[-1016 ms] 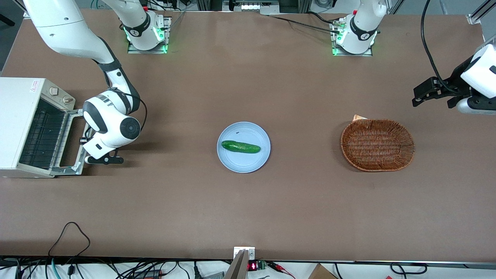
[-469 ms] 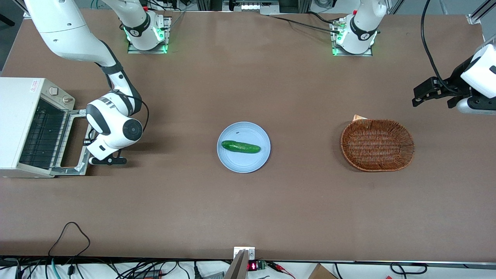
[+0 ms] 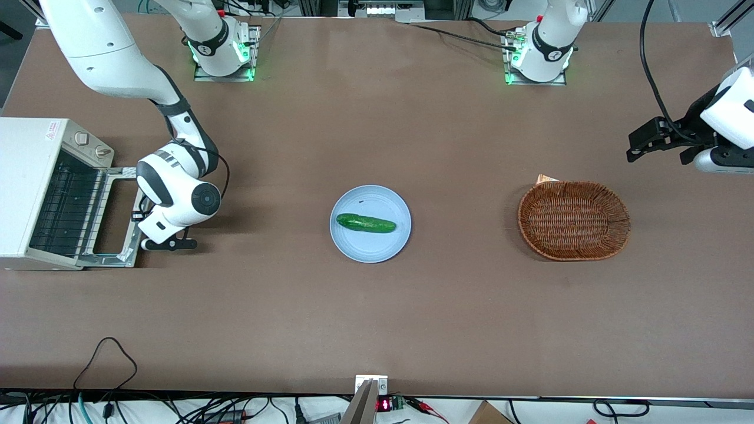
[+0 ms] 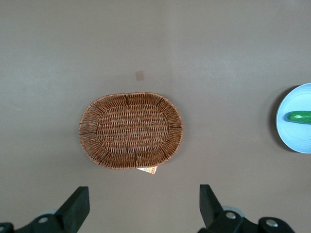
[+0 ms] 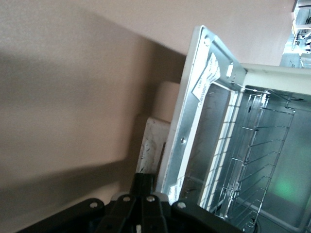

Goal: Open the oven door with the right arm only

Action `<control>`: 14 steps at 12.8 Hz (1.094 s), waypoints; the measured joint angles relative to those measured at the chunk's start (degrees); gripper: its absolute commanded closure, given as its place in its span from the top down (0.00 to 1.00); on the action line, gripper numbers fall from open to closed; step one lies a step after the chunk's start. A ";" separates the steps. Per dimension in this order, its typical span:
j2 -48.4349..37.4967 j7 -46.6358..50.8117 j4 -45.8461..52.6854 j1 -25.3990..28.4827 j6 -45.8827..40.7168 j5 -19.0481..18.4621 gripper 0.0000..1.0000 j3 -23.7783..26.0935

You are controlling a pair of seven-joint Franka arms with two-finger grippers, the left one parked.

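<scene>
The gripper (image 5: 145,180) has its fingers (image 5: 139,184) pinched on the bar handle (image 5: 151,141) at the free edge of the oven door (image 3: 112,213). The door is swung down in front of the toaster oven (image 3: 26,176) and looks almost flat, with the wire rack (image 5: 252,160) exposed inside. The right arm (image 3: 177,197) reaches low in front of the oven. This looks like the end of the pull. The next move is probably to ease the door down to rest, then release the handle and lift away from the oven.
</scene>
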 measured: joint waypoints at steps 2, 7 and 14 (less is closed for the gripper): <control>0.68 0.00 0.01 0.02 0.04 0.00 0.01 0.00; 1.73 0.00 0.02 0.03 0.07 0.00 0.01 -0.01; 1.84 0.00 0.15 0.11 -0.81 4.38 0.01 0.03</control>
